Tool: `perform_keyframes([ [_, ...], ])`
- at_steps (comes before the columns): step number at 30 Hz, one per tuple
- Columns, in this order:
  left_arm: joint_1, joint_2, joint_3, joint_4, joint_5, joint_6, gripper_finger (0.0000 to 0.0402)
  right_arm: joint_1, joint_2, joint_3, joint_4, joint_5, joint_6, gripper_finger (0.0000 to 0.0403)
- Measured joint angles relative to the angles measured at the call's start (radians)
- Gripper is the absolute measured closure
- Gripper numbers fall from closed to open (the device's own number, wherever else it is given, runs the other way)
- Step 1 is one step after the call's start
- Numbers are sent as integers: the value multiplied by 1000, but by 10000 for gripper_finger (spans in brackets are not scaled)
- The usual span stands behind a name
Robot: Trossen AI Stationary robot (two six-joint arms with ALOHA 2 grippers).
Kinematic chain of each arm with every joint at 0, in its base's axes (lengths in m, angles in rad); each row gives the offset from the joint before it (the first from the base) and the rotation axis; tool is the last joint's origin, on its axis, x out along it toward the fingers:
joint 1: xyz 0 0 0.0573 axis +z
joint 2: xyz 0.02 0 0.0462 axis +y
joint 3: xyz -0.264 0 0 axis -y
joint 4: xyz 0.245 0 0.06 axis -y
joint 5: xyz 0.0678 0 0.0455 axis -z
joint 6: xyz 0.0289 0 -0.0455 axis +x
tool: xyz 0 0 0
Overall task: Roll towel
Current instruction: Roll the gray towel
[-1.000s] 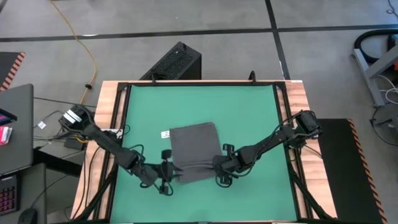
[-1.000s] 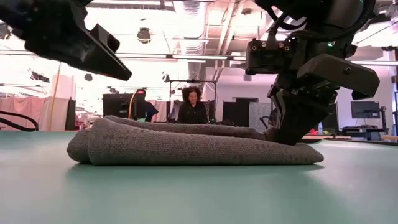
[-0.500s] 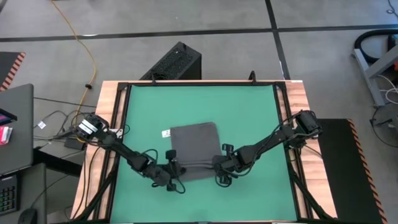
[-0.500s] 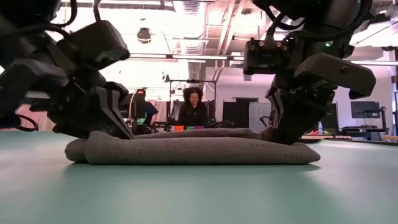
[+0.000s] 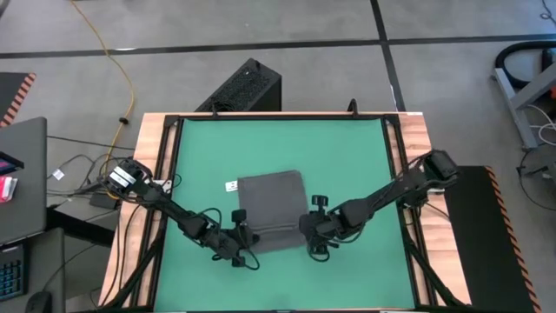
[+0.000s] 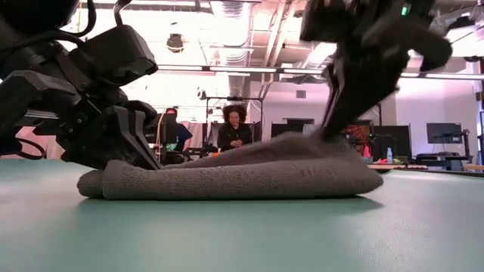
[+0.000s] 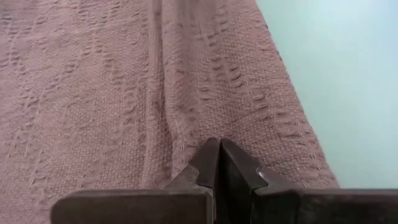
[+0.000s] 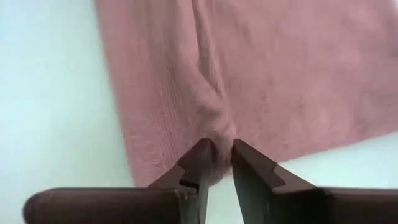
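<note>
Lying near the middle of the green tabletop [image 5: 278,152], towards its near edge, was one dark grey knitted towel [image 5: 271,209], folded flat into a rough rectangle. Its longer sides ran from far to near, and a small white label [image 5: 231,186] stuck out at its far left corner. Along the near end the cloth was doubled into a thick rolled edge lying left to right. Two dark robot arms reached in, one from each side, and met that near edge. The left gripper [image 5: 244,236] sat at the near left corner, its fingers [image 7: 208,163] pressed together and clenched on a fold of the towel. The right gripper [image 5: 310,231] was at the near right corner, its fingers [image 8: 198,163] a little apart with a pinch of cloth between them, and the low view showed that end of the towel raised off the table. Two people [image 6: 235,127] sat in the room far behind the table.
</note>
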Motion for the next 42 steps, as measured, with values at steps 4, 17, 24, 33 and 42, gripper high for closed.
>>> perform_keyframes([
  [4, 0, 0, 0, -4, 16, 9, 398, 22, -88, 0, -15, 57, -37, 292],
  [17, 1, -3, 3, -78, 132, 155, 398, 153, -143, -402, 886, 183, -379, 306],
  [24, 0, -3, 3, -114, 142, 271, 398, 113, 58, -430, 1109, 100, -381, 332],
  [33, 2, -3, 3, -127, 164, 319, 398, 101, 245, -399, 1166, 115, -261, 334],
  [42, 0, -3, 3, -146, 172, 328, 398, 185, 278, -403, 1131, 221, -125, 334],
])
